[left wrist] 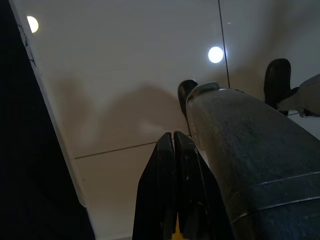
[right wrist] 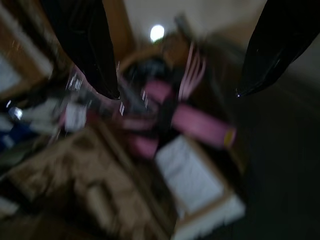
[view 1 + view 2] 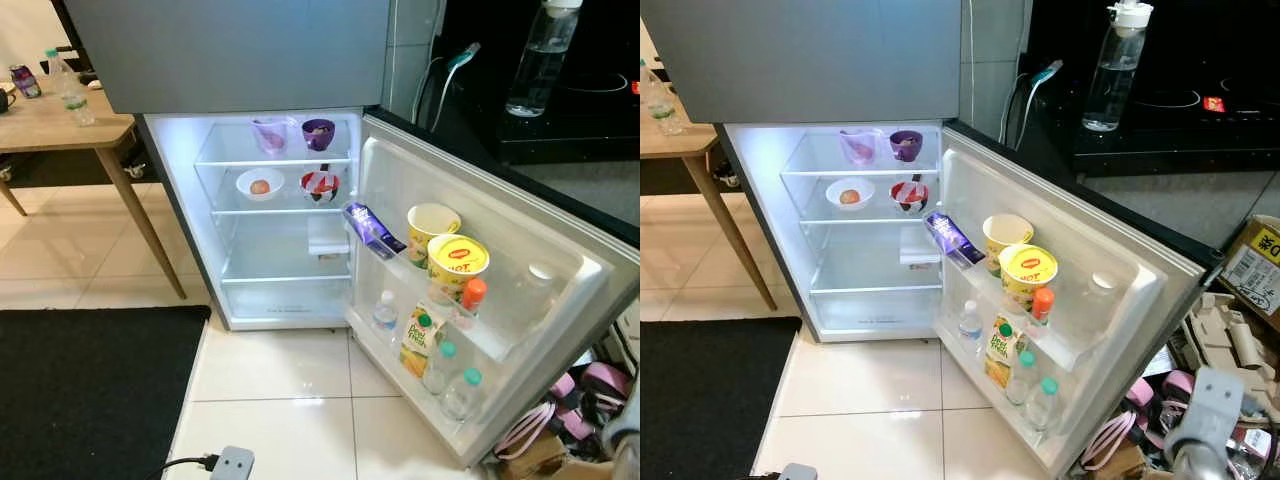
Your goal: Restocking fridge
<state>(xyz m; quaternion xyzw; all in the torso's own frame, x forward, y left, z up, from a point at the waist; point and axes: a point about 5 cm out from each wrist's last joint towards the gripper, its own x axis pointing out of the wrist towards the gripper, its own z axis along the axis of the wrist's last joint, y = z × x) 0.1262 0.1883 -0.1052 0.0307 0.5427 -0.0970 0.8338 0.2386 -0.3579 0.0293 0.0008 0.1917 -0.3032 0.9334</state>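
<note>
The right end effector (image 2: 175, 60) is spread wide, empty, over blurred clutter; the left end effector (image 1: 173, 155) is closed, empty; the fridge (image 3: 290, 215) is seen open at frame centre

The open fridge compartment (image 3: 280, 250) stands ahead, with its door (image 3: 520, 330) swung out to the right. On the top glass shelf (image 3: 225, 160), a clear plastic cup (image 3: 269, 134) sits left of a purple bowl (image 3: 318, 133). One shelf below, a white bowl holding an egg (image 3: 260, 184) sits left of a red-and-white patterned bowl (image 3: 320, 186). In the upper door rack (image 3: 520, 345), a purple chocolate bar (image 3: 372, 229) lies nearest the compartment, then two yellow noodle cups (image 3: 457, 263) and a small orange-capped bottle (image 3: 471, 296). The lower door rack holds a juice carton (image 3: 420, 340) among clear water bottles (image 3: 460, 392). A wooden table (image 3: 50, 125) stands left of the fridge, and a black floor mat (image 3: 80, 390) lies in front of it.
</note>
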